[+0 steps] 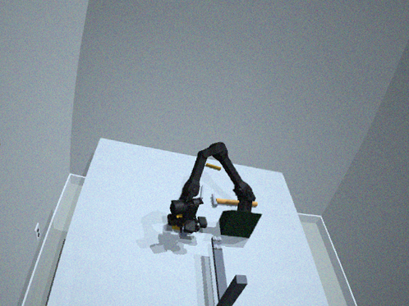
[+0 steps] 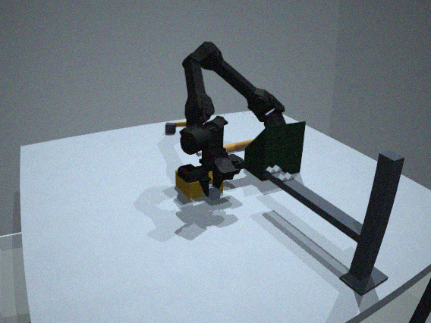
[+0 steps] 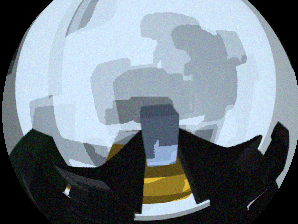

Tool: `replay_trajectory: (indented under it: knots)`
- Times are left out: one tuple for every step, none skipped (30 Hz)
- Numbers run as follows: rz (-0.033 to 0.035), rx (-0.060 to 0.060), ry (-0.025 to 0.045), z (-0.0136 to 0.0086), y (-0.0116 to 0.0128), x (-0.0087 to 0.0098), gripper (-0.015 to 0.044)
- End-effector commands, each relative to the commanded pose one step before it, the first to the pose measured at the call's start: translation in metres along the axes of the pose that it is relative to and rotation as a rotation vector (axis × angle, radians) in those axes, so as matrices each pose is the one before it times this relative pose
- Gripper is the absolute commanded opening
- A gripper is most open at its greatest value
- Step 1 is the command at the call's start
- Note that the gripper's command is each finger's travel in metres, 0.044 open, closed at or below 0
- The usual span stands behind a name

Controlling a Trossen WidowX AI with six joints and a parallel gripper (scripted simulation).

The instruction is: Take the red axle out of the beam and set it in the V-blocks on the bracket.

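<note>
One grey block [image 2: 214, 193] [image 3: 160, 126] clamped in gripper [image 1: 183, 229] [image 2: 212, 188] [image 3: 157, 132], long axis unclear; arm [image 1: 218, 149] [image 2: 207, 53] arched, wrist low by yellow block [image 1: 175, 227] [image 2: 187, 189] [image 3: 164, 186].

A white table [image 1: 122, 278] [image 2: 95, 246] [image 3: 80, 65] carries a yellow block [image 1: 176, 227] [image 2: 190, 189] [image 3: 167, 186] just beside the gripper [image 1: 181, 230] [image 2: 213, 189] [image 3: 160, 132], an orange-handled hammer [image 1: 229, 202] [image 2: 238, 145] near it, a yellow-handled tool [image 1: 213, 166] [image 2: 180, 124] farther away, and a grey bracket [image 1: 230, 298] [image 2: 381, 216] standing well apart from it
</note>
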State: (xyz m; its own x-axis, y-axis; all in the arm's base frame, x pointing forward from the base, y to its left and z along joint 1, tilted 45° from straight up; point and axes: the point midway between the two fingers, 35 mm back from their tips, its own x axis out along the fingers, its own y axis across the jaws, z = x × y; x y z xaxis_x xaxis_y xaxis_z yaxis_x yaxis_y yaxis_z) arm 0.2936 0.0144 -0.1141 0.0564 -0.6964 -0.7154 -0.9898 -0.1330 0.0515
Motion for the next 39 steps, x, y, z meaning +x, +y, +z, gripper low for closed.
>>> replay_trajectory:
  knots:
    - [0.00179,-0.0026,0.00632,-0.00263,0.00002,0.00104,0.0000]
    - [0.00000,0.0000,0.00000,0.00000,0.00000,0.00000,0.0000]
    - [0.00000,0.0000,0.00000,0.00000,0.00000,0.00000,0.0000]
    - [0.00000,0.0000,0.00000,0.00000,0.00000,0.00000,0.0000]
    - [0.00000,0.0000,0.00000,0.00000,0.00000,0.00000,0.0000]
    - [-0.00006,0.0000,-0.00016,0.00087,-0.00019,-0.00004,0.0000]
    - [-0.00012,0.0000,-0.00030,0.00161,-0.00035,-0.00008,0.0000]
    - [-0.00016,0.0000,-0.00042,0.00241,-0.00050,-0.00011,0.0000]
    - [-0.00020,0.0000,-0.00054,0.00328,-0.00064,-0.00014,0.0000]
    - [-0.00021,0.0000,-0.00057,0.00382,-0.00069,-0.00013,0.0000]
    - [-0.00021,0.0000,-0.00058,0.00438,-0.00072,-0.00012,0.0000]
    - [-0.00020,0.0001,-0.00055,0.00481,-0.00070,-0.00011,0.0000]
    - [-0.00018,0.0001,-0.00048,0.00503,-0.00064,-0.00009,0.0000]
    - [-0.00014,0.0001,-0.00038,0.00510,-0.00056,-0.00005,0.0000]
    - [-0.00011,0.0001,-0.00028,0.00512,-0.00048,-0.00003,0.0000]
    - [-0.00008,0.0002,-0.00018,0.00514,-0.00038,0.00000,0.0000]
    - [-0.00006,0.0002,-0.00008,0.00514,-0.00031,0.00001,0.0000]
    - [-0.00003,0.0002,0.00002,0.00515,-0.00014,0.00001,0.0000]
    - [-0.00001,0.0002,0.00009,0.00408,-0.00004,0.00003,0.0000]
    - [0.00001,0.0001,0.00009,0.00245,0.00011,0.00010,0.0000]
    - [0.00001,0.0000,0.00004,0.00079,0.00020,0.00006,0.0000]
    - [0.00000,0.0000,0.00000,0.00000,0.00000,0.00000,0.0000]
    - [-0.00001,0.0000,-0.00004,0.00000,-0.00004,-0.00025,0.0000]
    - [-0.00002,0.0000,-0.00008,0.00001,-0.00007,-0.00051,0.0000]
    - [-0.00003,0.0000,-0.00012,0.00003,-0.00010,-0.00075,0.0000]
    - [-0.00004,0.0000,-0.00016,0.00004,-0.00012,-0.00100,0.0000]
    - [-0.00005,0.0000,-0.00020,0.00005,-0.00014,-0.00125,0.0000]
    - [-0.00006,0.0000,-0.00023,0.00005,-0.00016,-0.00147,0.0000]
    - [-0.00006,0.0000,-0.00023,0.00005,-0.00016,-0.00156,0.0000]
    - [-0.00006,0.0000,-0.00023,0.00005,-0.00015,-0.00157,0.0000]
    - [-0.00005,0.0000,-0.00022,0.00006,-0.00015,-0.00158,0.0000]
    - [-0.00005,0.0000,-0.00021,0.00006,-0.00014,-0.00158,0.0000]
    - [-0.00005,0.0000,-0.00021,0.00006,-0.00014,-0.00158,0.0000]
    - [-0.00004,0.0000,-0.00020,0.00007,-0.00013,-0.00158,0.0000]
    - [-0.00004,0.0000,-0.00019,0.00007,-0.00013,-0.00158,0.0000]
    - [-0.00004,0.0000,-0.00019,0.00007,-0.00013,-0.00159,0.0000]
    - [-0.00003,0.0000,-0.00018,0.00007,-0.00013,-0.00159,0.0000]
    - [-0.00003,0.0000,-0.00017,0.00007,-0.00012,-0.00159,0.0000]
    - [-0.00003,0.0000,-0.00016,0.00007,-0.00012,-0.00159,0.0000]
